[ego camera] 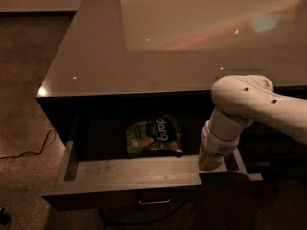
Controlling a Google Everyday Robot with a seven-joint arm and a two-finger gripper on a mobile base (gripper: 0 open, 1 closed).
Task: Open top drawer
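Top drawer (111, 169): pulled out, snack bag (153, 137) inside. Hand (210, 161): at drawer's right front corner; grip cannot be told.

- I read "dang" in white letters on the green snack bag (153, 137), which lies toward the back middle of the top drawer (124, 174).
- My gripper (210, 161) sits at the drawer's front right corner.
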